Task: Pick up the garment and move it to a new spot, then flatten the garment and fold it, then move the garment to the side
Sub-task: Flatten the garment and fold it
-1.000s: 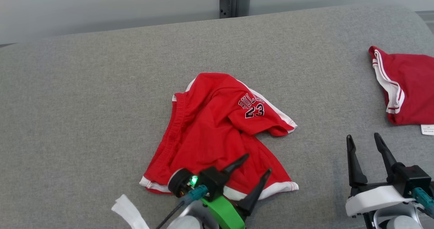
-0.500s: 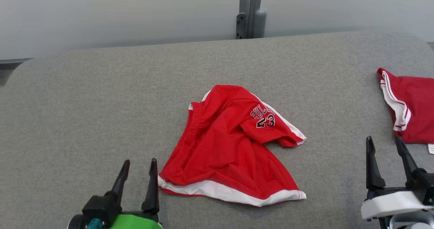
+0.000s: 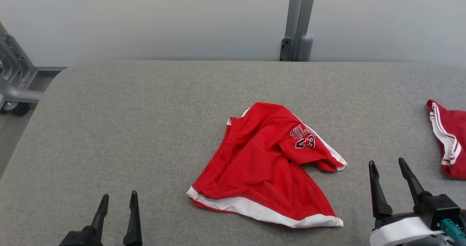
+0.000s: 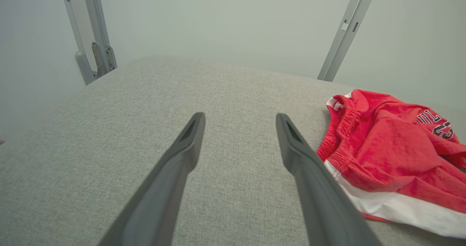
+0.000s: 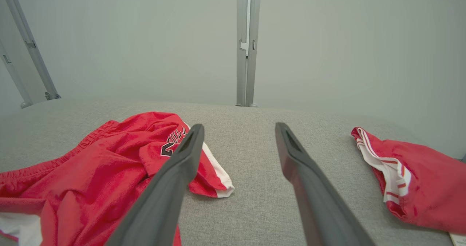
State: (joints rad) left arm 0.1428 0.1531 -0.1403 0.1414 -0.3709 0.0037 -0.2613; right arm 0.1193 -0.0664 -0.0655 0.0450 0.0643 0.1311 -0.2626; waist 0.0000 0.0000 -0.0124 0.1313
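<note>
The garment (image 3: 265, 164) is a pair of red shorts with white trim and a black "23", lying crumpled on the grey padded table (image 3: 127, 122). It also shows at the right of the left wrist view (image 4: 393, 155) and at the left of the right wrist view (image 5: 94, 166). My left gripper (image 3: 119, 198) stands open at the lower left, well left of the shorts' white hem, holding nothing. My right gripper (image 3: 386, 163) stands open at the lower right, right of the shorts, also with nothing between its fingers.
A second red garment with white stripes (image 3: 449, 140) lies at the table's right edge, seen too in the right wrist view (image 5: 411, 180). A grey post (image 3: 297, 22) stands behind the table. A metal frame (image 3: 12, 82) stands off the table's left end.
My left gripper has pulled back from over the shorts' hem to the lower left, leaving the shorts lying. The head camera has tilted and turned, so the whole picture has shifted.
</note>
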